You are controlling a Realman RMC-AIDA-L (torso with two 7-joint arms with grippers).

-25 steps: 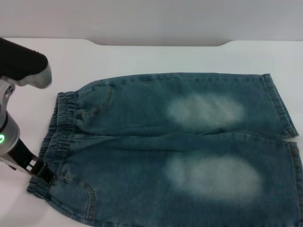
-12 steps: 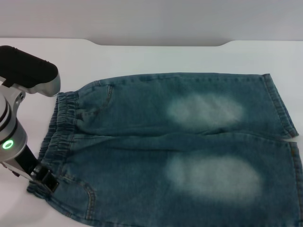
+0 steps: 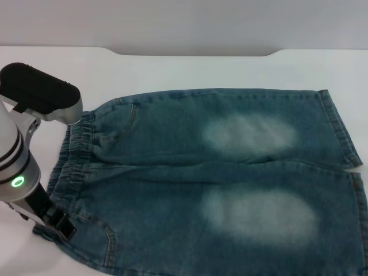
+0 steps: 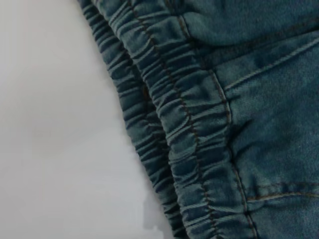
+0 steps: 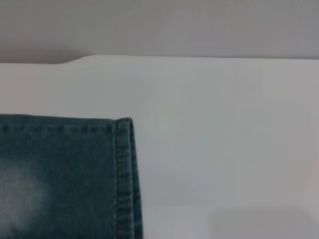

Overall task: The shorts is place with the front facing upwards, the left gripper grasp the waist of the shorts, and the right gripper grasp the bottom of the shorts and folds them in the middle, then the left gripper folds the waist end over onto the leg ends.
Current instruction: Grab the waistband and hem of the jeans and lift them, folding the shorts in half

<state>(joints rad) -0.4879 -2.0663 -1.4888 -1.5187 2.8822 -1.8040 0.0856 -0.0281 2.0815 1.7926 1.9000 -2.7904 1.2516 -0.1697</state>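
Overhead, the shorts point(image 3: 218, 178) lie flat on the white worktop point(image 3: 190, 72), waist toward the robot's left, and the left tool point(image 3: 60, 226) sits at the waistband's near corner; whether it is clenched or released I cannot tell. Only the left wrist view shows the waist point(image 4: 184, 134) gathers close up. The head and right wrist views both show a leg hem point(image 5: 124, 179) corner; the right tool is unseen.

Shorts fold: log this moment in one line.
shorts: flat, unfolded | left gripper: at waist, near corner | right gripper: unseen
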